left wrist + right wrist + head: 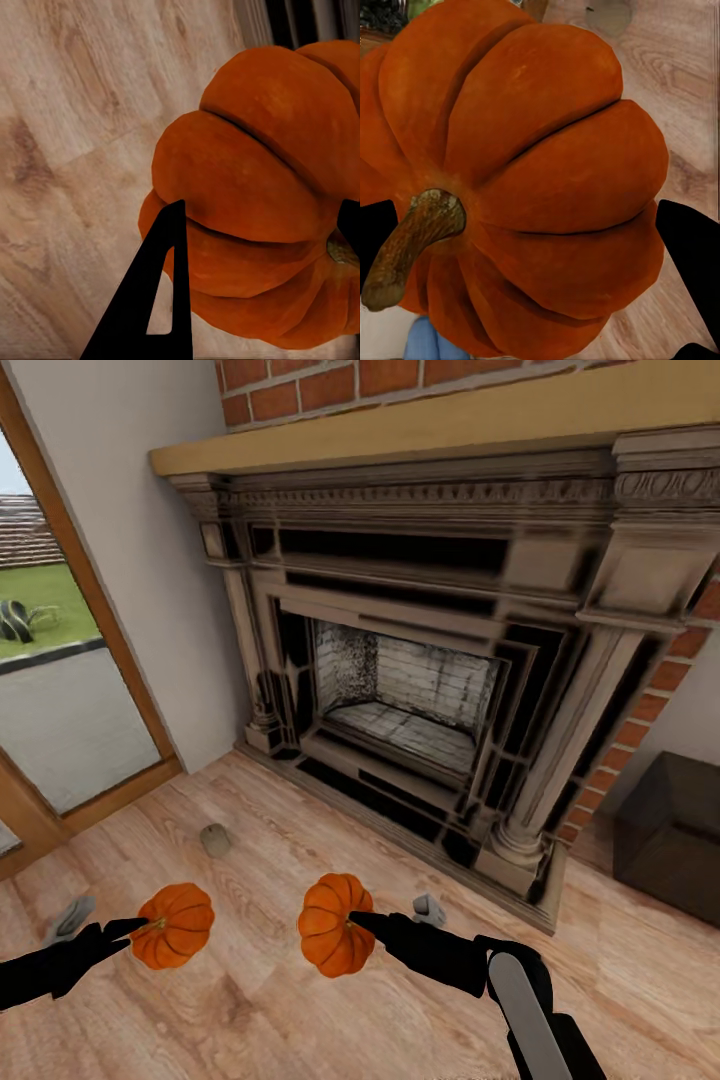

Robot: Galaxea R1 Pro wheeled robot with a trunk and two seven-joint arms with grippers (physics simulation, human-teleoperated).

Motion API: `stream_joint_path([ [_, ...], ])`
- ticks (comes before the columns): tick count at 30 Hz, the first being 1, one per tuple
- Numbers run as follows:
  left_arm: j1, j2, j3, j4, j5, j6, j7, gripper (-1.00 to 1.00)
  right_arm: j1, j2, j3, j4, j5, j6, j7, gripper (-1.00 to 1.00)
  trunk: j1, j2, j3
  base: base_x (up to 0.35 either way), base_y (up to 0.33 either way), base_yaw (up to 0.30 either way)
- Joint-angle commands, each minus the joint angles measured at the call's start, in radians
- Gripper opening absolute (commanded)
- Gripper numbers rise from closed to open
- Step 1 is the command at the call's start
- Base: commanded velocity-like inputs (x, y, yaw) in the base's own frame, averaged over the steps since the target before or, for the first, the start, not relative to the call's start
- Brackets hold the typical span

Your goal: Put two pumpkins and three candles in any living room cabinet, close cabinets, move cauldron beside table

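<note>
Left end effector [135, 928]: closed around smaller pumpkin [176, 925].
Right end effector [358, 920]: grips larger pumpkin [334, 923].
Advice: carry both level; cabinet [668, 830] sits at three o'clock.

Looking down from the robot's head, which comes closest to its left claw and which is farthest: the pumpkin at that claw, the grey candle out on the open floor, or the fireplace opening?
From the left end effector, in the head view:
1. Left pumpkin, right at the fingertips.
2. Grey candle on the wooden floor, ahead and slightly to the right.
3. Fireplace opening, farthest, set in the wall beyond the floor.
</note>
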Motion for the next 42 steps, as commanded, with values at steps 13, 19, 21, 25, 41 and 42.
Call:
stream_joint_path([
  [13, 0.0, 0.001, 0.002, 0.0, 0.013, 0.003, -0.001, -1.0, 0.0, 0.001, 0.0, 0.016, -0.001, 0.0, 0.0, -1.0, -0.05, 0.091, 0.041, -0.098, 0.0, -0.281],
  [19, 0.0, 0.001, 0.001, 0.0, 0.013, 0.003, -0.001, -1.0, 0.0, 0.0, -0.001, 0.018, -0.001, 0.0, 0.001, -1.0, -0.073, 0.133, 0.06, -0.002, 0.0, -0.281],
  [21, 0.0, 0.001, 0.002, -0.001, 0.013, 0.003, -0.001, -1.0, 0.0, 0.0, -0.001, 0.019, -0.001, 0.0, 0.001, -1.0, -0.081, 0.147, 0.066, 0.0, 0.0, -0.281],
  [25, 0.0, 0.001, 0.0, -0.001, 0.013, 0.003, -0.001, -1.0, 0.0, 0.0, -0.001, 0.019, -0.001, 0.0, 0.001, -1.0, -0.096, 0.175, 0.079, -0.049, 0.0, -0.281],
  [41, 0.0, 0.001, 0.001, 0.0, 0.013, 0.003, -0.001, -1.0, 0.0, 0.0, -0.001, 0.02, -0.001, -0.001, 0.001, -1.0, -0.157, 0.287, 0.134, -0.134, 0.0, -0.281],
  [42, 0.0, 0.001, 0.001, -0.001, 0.013, 0.003, -0.001, -1.0, 0.0, 0.0, -0.001, 0.02, -0.001, -0.001, 0.001, -1.0, -0.161, 0.294, 0.137, -0.002, 0.0, -0.281],
])
